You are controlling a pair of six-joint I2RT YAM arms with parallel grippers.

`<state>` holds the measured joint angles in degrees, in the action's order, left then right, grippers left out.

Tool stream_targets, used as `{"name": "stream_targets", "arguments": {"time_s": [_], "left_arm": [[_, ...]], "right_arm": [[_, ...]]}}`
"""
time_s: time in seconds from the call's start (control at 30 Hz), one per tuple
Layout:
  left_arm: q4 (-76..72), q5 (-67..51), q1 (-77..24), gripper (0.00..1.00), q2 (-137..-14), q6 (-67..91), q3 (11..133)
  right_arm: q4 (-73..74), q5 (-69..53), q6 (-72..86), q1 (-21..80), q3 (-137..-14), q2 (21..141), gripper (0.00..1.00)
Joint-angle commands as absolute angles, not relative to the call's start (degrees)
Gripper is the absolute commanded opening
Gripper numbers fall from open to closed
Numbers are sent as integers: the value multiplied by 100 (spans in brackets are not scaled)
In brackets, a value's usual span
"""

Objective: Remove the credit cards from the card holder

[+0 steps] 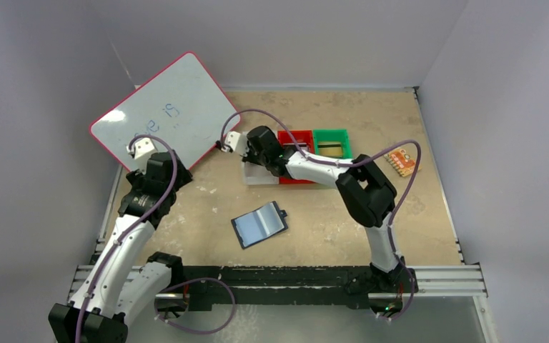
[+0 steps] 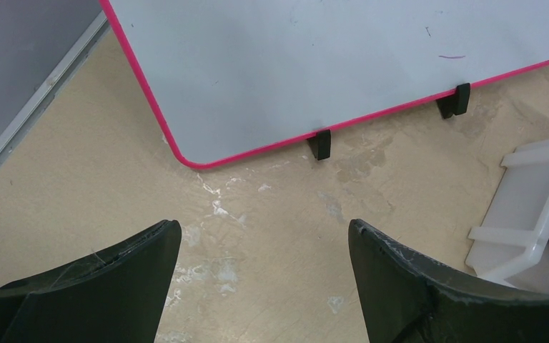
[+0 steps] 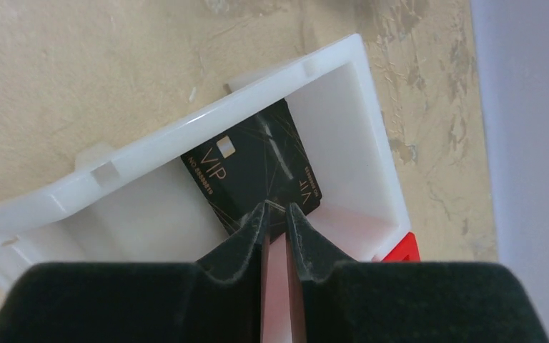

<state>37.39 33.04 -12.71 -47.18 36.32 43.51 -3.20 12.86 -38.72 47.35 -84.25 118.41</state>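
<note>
Three small bins stand in one row at the far side of the tabletop (image 1: 343,221): a white bin (image 1: 257,179) on the left, a red bin (image 1: 302,134) in the middle and a green bin (image 1: 331,132) on the right, each touching its neighbour. Inside the white bin lies one black card (image 3: 257,171), with its face toward the right wrist camera and leaning a little against the bin wall. On the card "VIP" is written in gold two times, once large beside a small gold chip mark and once smaller along the opposite side. Below the large word there is a line of small digits, which I cannot read surely. The green bin shows a dark flat shape inside, and I cannot tell what it is. The red bin is partly hidden by the right arm.

The right tool (image 3: 279,209) is over the white bin with its fingers almost together, only a thin slit between them. The tips meet the near edge of the card, but I cannot tell if they grip it. The left tool (image 2: 264,229) is spread wide and holds nothing, above the bare tabletop near the lower edge of a pink-rimmed whiteboard (image 1: 164,107). The faint blue writing on the board is not readable.

The card holder (image 1: 259,224) lies unfolded on the middle of the tabletop, pale shiny inside up, well apart from both tools. An orange patterned piece (image 1: 400,163) lies to the right of the green bin.
</note>
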Motion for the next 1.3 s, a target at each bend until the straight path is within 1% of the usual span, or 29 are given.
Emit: {"name": "stream_targets", "arguments": {"time_s": [0.0, 0.07, 0.13, 0.23, 0.3, 0.33, 0.47, 0.53, 0.7, 1.07, 1.27], "left_arm": [[3665, 3327, -1230, 86, -4717, 3561, 4526], [3665, 3339, -1226, 86, -4709, 3568, 4525], [3666, 3356, -1230, 86, -4698, 3565, 4518], [3671, 3366, -1230, 86, -4689, 3572, 4526], [3679, 3359, -1230, 86, -4708, 3572, 4525], [3676, 3358, -1230, 86, -4717, 3577, 4522], [3676, 3340, -1230, 86, -4754, 3568, 4529], [3674, 3335, -1230, 86, -4755, 3566, 4535], [3698, 3369, -1230, 86, -4736, 3585, 4539], [3700, 3375, -1230, 85, -4728, 3585, 4548], [3692, 3358, -1230, 85, -4744, 3576, 4541]], "right_arm": [[-635, 1073, -2364, 4660, -8626, 11312, 17], [-737, 1183, -1568, 4651, -8599, 11158, 17], [-535, 1478, -599, 4653, -8716, 11137, 16], [605, 1664, 840, 4658, -9372, 11402, 9], [1612, 1627, 1662, 4658, -9884, 11680, 1], [1768, 1615, 1946, 4651, -9918, 11733, 0], [1235, 1348, 2266, 4692, -9330, 11452, 0], [1179, 1199, 2432, 4693, -9247, 11435, 0], [1688, 1116, 2632, 4717, -9568, 11828, 0], [2149, 1438, 2739, 4746, -10038, 12532, 0], [2497, 1797, 2690, 4742, -10528, 12946, 0]]}}
